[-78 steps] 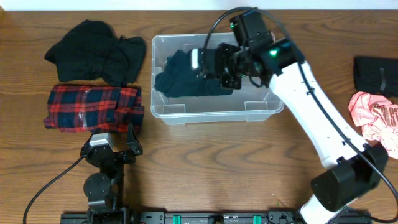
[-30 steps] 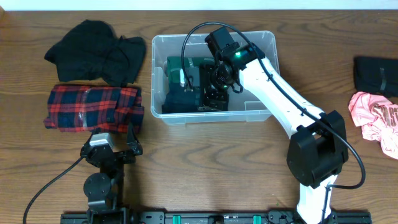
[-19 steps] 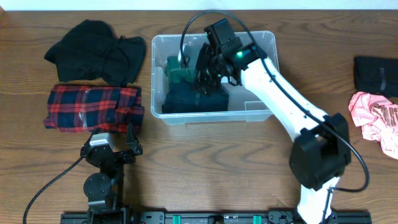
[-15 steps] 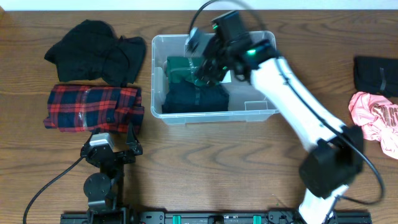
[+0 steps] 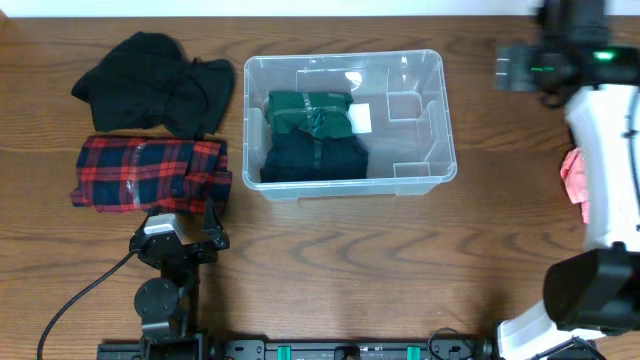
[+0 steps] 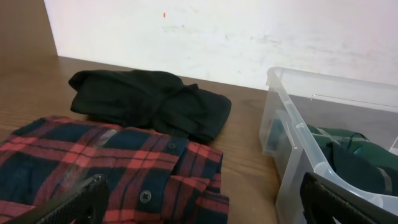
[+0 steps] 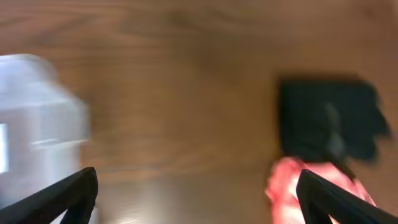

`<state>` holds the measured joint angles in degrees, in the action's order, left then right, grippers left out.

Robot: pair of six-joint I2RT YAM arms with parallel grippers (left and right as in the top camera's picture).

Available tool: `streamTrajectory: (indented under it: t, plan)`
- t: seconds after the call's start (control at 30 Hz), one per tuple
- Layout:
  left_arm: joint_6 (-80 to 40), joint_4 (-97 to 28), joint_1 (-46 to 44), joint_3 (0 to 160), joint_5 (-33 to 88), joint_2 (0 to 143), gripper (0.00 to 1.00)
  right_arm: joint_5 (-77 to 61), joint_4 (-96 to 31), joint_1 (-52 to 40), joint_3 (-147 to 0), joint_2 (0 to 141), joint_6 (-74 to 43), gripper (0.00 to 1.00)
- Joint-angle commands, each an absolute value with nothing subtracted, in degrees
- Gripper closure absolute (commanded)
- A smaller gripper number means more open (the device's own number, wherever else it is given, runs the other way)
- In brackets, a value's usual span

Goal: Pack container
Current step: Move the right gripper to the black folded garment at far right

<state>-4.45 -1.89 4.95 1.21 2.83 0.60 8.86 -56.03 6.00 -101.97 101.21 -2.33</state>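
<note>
The right gripper hangs wide open and empty near a crumpled pink cloth and a folded black cloth. It is well apart from the clear rectangular plastic container at mid-table. The container holds a folded green garment touching a folded navy one. The left gripper, open and empty, sits near a red plaid shirt and a black garment.

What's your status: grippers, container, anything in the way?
Both open: left gripper near plaid shirt, right gripper empty, over table right of container. Inside: green garment, dark garment. Nothing above it.
</note>
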Motion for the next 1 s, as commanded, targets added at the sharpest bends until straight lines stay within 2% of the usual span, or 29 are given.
streamTrajectory:
  t: [0.0,0.13,0.4,0.43,0.5,0.53,0.57,0.97]
  plan:
    - [-4.1,-3.9,5.2,0.2,2.3,0.3,0.02,10.5,-57.0,13.6,-102.3,100.8,-7.7,0.01]
    - [-4.1,-3.9,5.2,0.2,2.3,0.3,0.02,10.1,-57.1,22.4,-102.2,101.1,-8.0,0.01]
    - [-4.1,-3.9,5.2,0.2,2.3,0.3,0.02,5.9,-57.0,33.5,-102.1,104.1,-12.2,0.01]
    - [-4.1,-3.9,5.2,0.2,2.3,0.3,0.02,4.6,-57.0,34.5,-102.1,104.8,-12.2,0.04]
    - [-4.1,-3.9,5.2,0.2,2.3,0.3,0.02,1.9,-56.6,36.1,-102.1,106.7,-12.2,0.45]
    - [-4.1,-3.9,5.2,0.2,2.3,0.3,0.02,1.0,-56.1,36.6,-102.1,107.5,-12.2,0.75]
    - [-4.1,-3.9,5.2,0.2,2.3,0.3,0.02,0.4,-55.2,36.9,-102.1,108.7,-12.2,0.99]
    - [-4.1,-3.9,5.2,0.2,2.3,0.3,0.02,0.2,-44.4,37.4,-102.1,117.6,-22.6,0.99]
